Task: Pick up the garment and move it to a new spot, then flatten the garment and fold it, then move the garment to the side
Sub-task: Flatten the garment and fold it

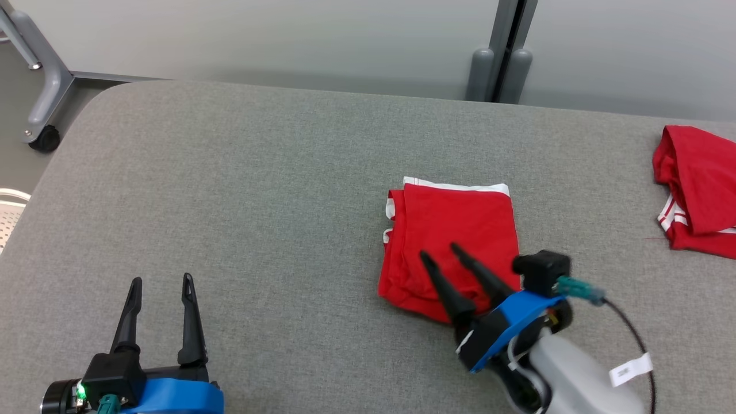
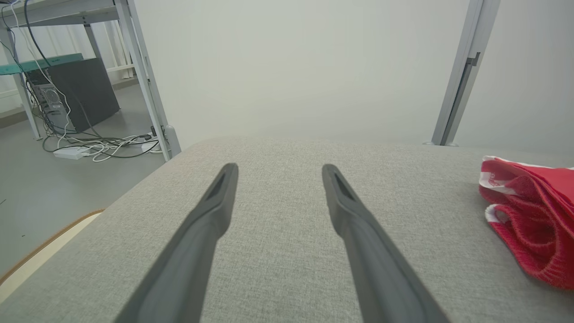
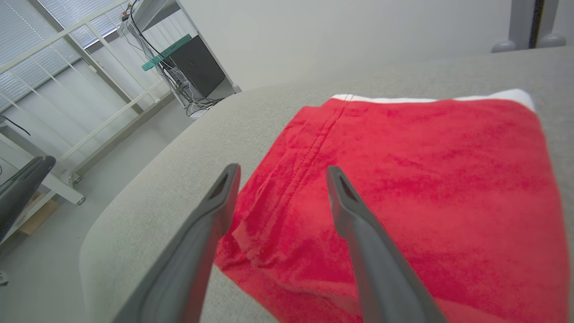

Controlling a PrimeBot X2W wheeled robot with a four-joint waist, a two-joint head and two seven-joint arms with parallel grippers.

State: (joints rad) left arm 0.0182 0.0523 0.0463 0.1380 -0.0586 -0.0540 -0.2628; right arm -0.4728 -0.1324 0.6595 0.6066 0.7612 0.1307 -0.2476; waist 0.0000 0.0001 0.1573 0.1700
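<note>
**Figure: folded garment and 2 tools, head and wrist views.** The garment [image 1: 451, 241] lies on a padded tabletop [image 1: 259, 190] that has rounded corners and a grey woven cover. The garment is a soft, slightly fuzzy red fabric folded into a rough rectangle. It has white trim along its far edge and 2 white loops at its left edge, and a stitched seam runs down its left part. It sits right of the tabletop's centre.

Your right tool [image 1: 439, 250] stands over the garment's near left portion, its 2 long, dark, tapered fingers spread apart with nothing between them. In the right wrist view, 1 finger lies over the garment's left edge and the other over the red cloth. You cannot tell whether the tips touch the fabric.

Your left tool [image 1: 161, 279] hovers at the near left over bare grey cover, well apart from the garment. Its fingers are likewise parted and empty.

A crumpled red cloth [image 1: 698, 190] with white stripes sits at the tabletop's right edge. A white tag [image 1: 631, 369] hangs beside your right wrist; its print is too small to read.
</note>
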